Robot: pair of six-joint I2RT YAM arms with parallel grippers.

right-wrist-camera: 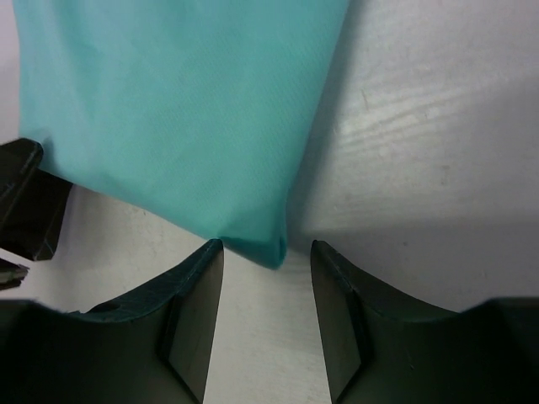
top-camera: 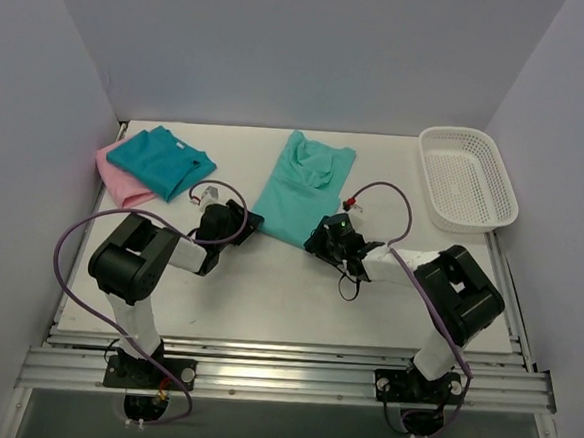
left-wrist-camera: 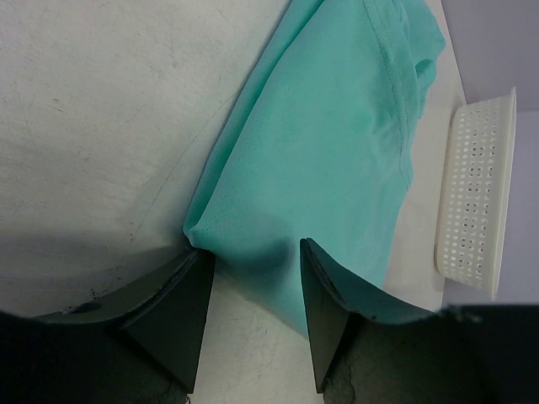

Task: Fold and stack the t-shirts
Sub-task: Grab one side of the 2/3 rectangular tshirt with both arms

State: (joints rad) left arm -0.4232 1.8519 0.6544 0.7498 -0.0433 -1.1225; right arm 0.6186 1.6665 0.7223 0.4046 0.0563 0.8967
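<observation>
A light sea-green t-shirt (top-camera: 299, 184) lies folded lengthwise in the middle of the table, neck end at the back. My left gripper (top-camera: 247, 221) is at its near left hem corner and my right gripper (top-camera: 321, 236) at its near right corner. In the left wrist view the jaws (left-wrist-camera: 257, 252) stand apart with the shirt's (left-wrist-camera: 328, 151) hem between the tips. In the right wrist view the jaws (right-wrist-camera: 267, 248) stand apart around the shirt's (right-wrist-camera: 168, 109) corner, with a gap on each side. A folded teal-blue t-shirt (top-camera: 161, 160) lies on a pink t-shirt (top-camera: 119, 179) at the back left.
A white mesh basket (top-camera: 467, 178) stands at the back right, also seen as the basket (left-wrist-camera: 476, 194) in the left wrist view. Walls close the table on the left, back and right. Purple cables loop beside both arms.
</observation>
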